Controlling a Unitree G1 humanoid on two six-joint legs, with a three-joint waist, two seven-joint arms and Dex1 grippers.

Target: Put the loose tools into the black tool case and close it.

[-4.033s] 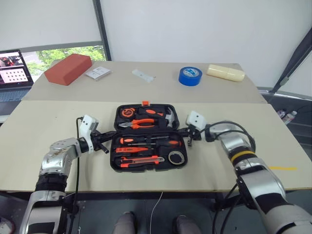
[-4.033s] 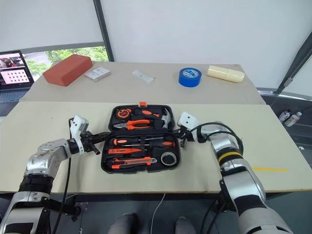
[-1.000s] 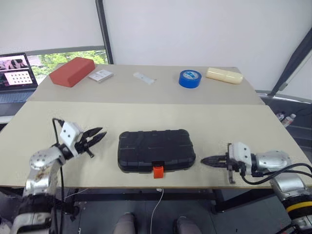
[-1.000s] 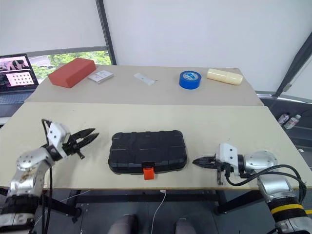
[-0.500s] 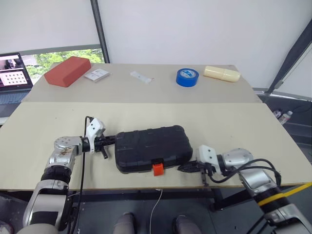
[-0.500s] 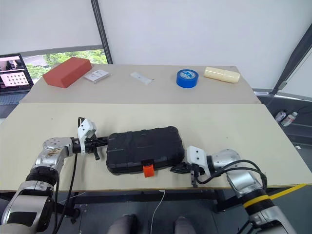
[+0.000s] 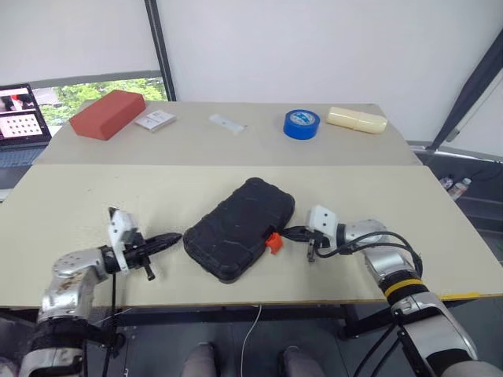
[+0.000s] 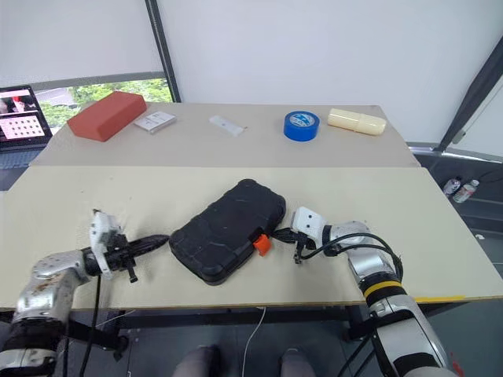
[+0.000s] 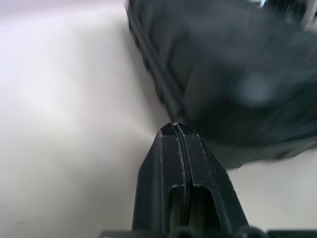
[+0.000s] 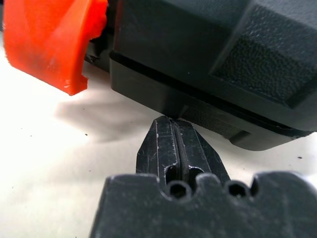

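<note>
Black tool case point(image 7: 240, 227) closed, between left end effector point(image 7: 174, 237), right end effector point(image 7: 287, 232)

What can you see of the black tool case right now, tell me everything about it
The black tool case is moulded plastic with rounded corners and a ribbed lid. It lies shut and flat on the near table, turned askew. Its orange latch hangs unfastened. The shut right gripper presses its edge beside the latch; the shut left gripper points at its other end.

On the beige table point(image 7: 71, 204), the closed black tool case point(image 7: 240, 228) lies askew between the left gripper point(image 7: 174, 237) and the right gripper point(image 7: 284, 232).
</note>
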